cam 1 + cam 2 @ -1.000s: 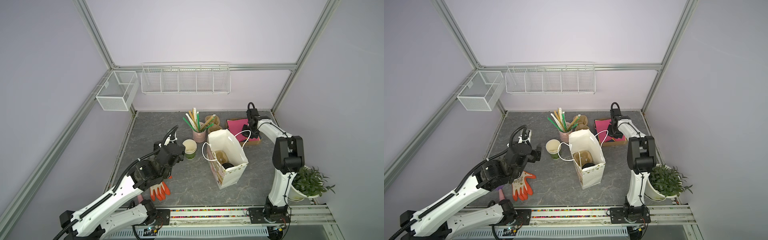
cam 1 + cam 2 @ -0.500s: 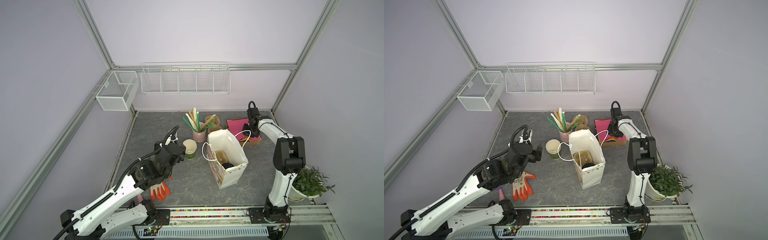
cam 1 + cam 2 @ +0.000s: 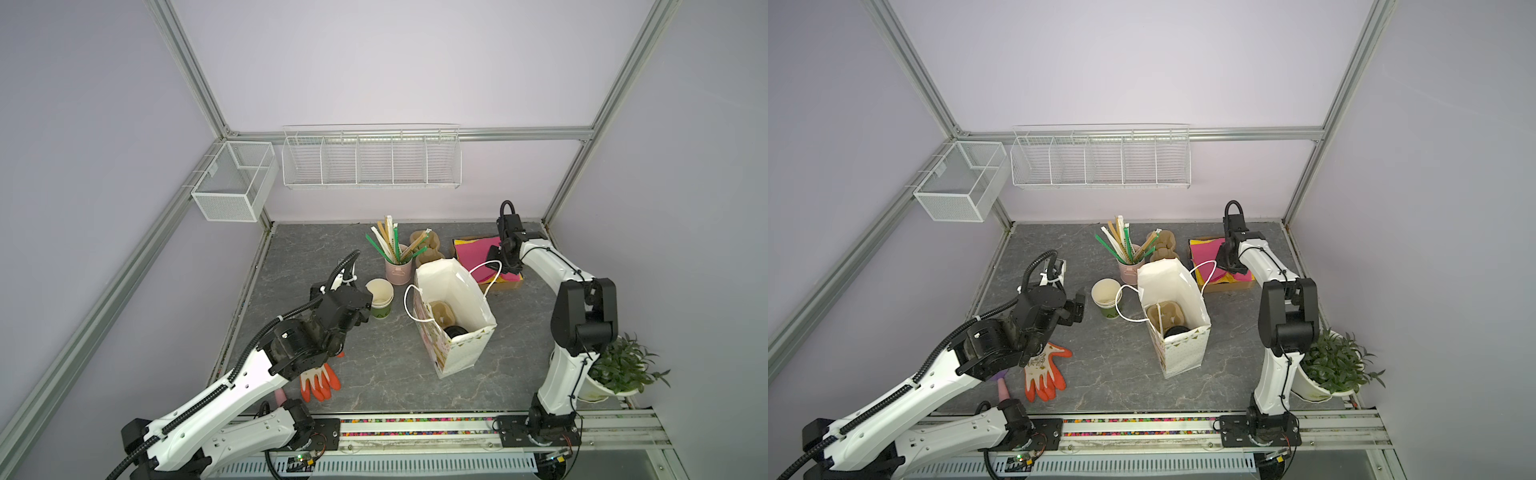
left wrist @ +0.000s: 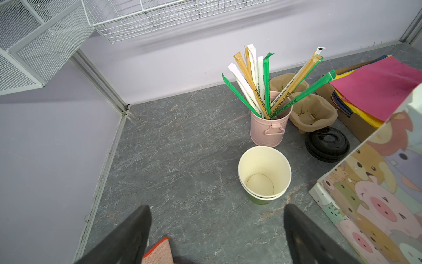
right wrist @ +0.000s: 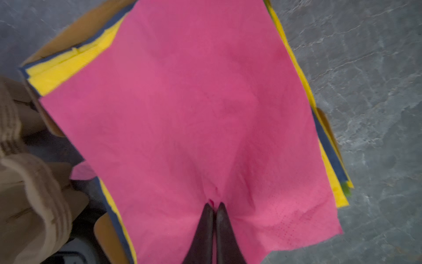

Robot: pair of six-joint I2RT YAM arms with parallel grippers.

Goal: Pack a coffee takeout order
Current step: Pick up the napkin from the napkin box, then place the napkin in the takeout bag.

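Right gripper [image 5: 214,206] pinched closed on pink paper sheet [image 5: 182,114] near its edge; in a top view sheet [image 3: 473,251] tops stack, right of centre, behind bag [image 3: 451,282]; likely thin, limp, tear-prone — lift slowly; left gripper [image 4: 215,209] wide open, empty.

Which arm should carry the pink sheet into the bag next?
Right. The right gripper is shut on the edge of the pink sheet, at the paper stack beside the bag. The left gripper is open and empty, near the paper cups on the bag's left side.
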